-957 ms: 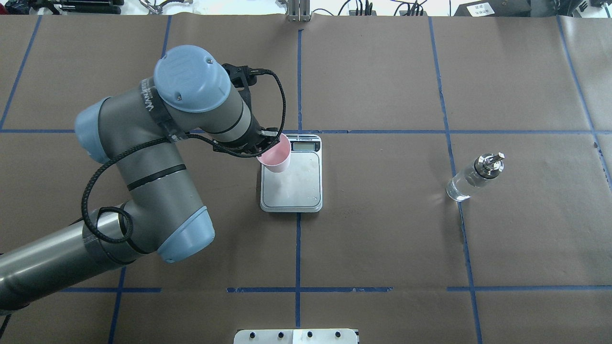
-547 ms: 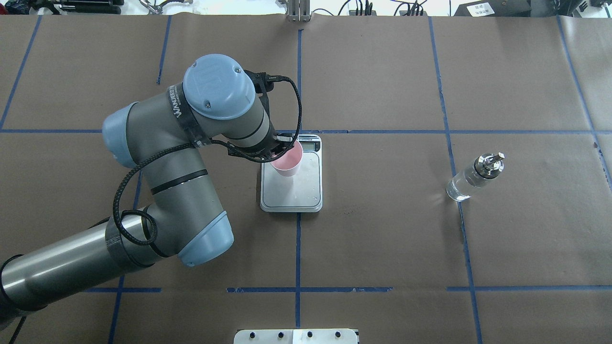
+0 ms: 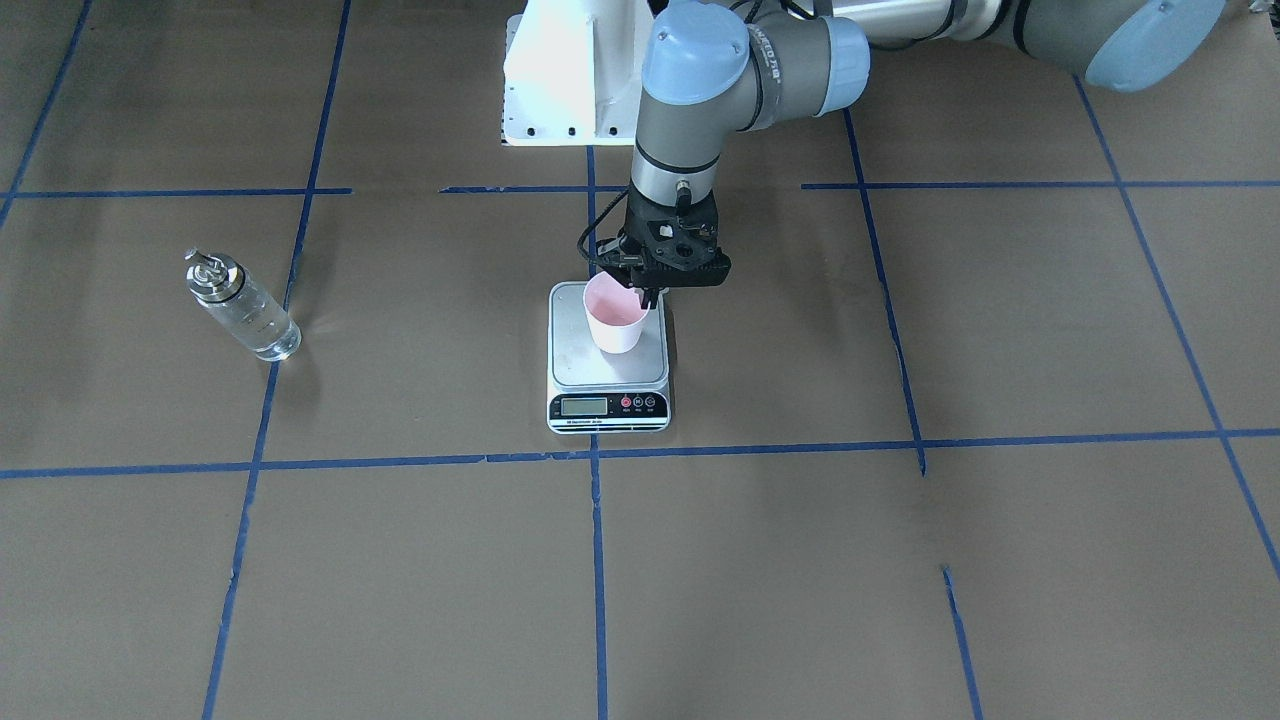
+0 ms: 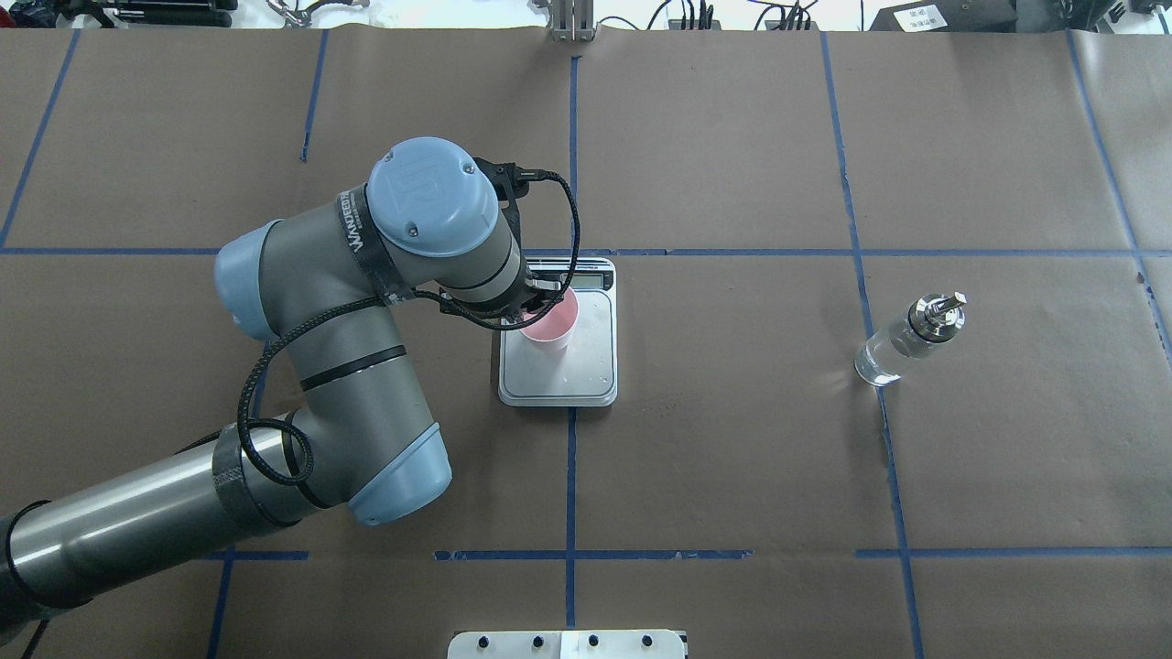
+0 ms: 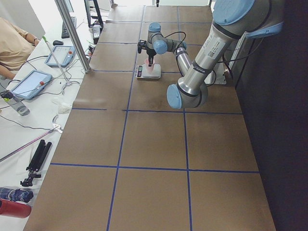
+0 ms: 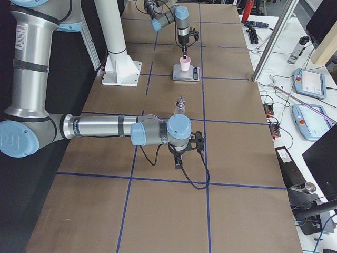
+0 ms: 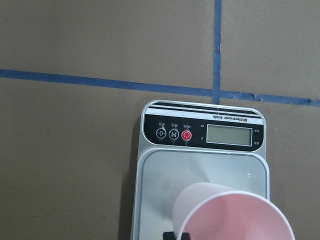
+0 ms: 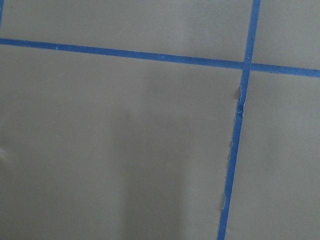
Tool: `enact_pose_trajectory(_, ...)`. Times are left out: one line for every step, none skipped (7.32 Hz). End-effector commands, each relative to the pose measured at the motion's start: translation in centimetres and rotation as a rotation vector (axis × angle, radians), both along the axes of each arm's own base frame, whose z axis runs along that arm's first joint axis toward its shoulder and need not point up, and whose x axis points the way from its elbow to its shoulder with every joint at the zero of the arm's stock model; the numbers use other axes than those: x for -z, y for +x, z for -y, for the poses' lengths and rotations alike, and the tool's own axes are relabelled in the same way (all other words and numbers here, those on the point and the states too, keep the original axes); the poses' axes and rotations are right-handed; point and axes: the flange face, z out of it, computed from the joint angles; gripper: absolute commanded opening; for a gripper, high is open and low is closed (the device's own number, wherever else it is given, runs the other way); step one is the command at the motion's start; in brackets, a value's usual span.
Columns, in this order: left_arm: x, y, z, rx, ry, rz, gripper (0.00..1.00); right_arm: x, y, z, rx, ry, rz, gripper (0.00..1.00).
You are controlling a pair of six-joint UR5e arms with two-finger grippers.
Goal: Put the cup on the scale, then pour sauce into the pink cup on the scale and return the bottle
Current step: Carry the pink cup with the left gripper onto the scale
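The brown table point(image 4: 732, 458) w/ blue tape lines is the biggest thing. My L arm point(image 4: 366, 366) bends in over the scale point(image 4: 586, 371) from the scale's left side, b/c it has to bring the cup there. My R arm point(image 6: 105, 126) lies low, well away from the scale on the right. I think it waits there to keep out of the way till pour time.

The scale has its screen end pointing away from the robot. The bottle point(image 4: 902, 343) stands up well apart from the scale on the right, w/ clear sauce point(image 3: 262, 330) inside. Nothing is touching it.

The pink cup point(image 4: 549, 322) is upright over the scale's plate, near the middle, a bit to the left. The L pincer point(image 3: 648, 292) is clamped on the cup's rim, on the left side.

The front cam shows the pincer on the rim & the cup's bottom down by the plate, but I can't tell if it really touches. The overhead cam hides most of the pincer under the wrist. The L wrist cam shows the scale's buttons & screen up close; I can read no number.

The R wrist cam shows only table & tape. The R pincer point(image 6: 179, 161) shows only in the right side cam, so I can't tell if it's apart or together
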Motion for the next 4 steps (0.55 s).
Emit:
enact_pose_trajectory(0.0, 0.2, -0.3, -0.009, 0.010, -0.008, 0.28, -0.1, 0.0, 0.0, 0.000, -0.002, -0.001, 1.00)
enact_pose_trajectory(0.1, 0.4, -0.6, -0.013, 0.016, -0.018, 0.29, -0.2, 0.0, 0.0, 0.000, -0.003, -0.001, 1.00)
enact_pose_trajectory(-0.4, 0.3, -0.6, -0.013, 0.016, -0.015, 0.59, -0.2, 0.0, 0.0, 0.000, -0.005, -0.002, 1.00)
enact_pose_trajectory(-1.5, -0.4, -0.5, 0.021, 0.039, 0.007, 1.00, -0.3, 0.0, 0.0, 0.000, -0.005, -0.002, 1.00)
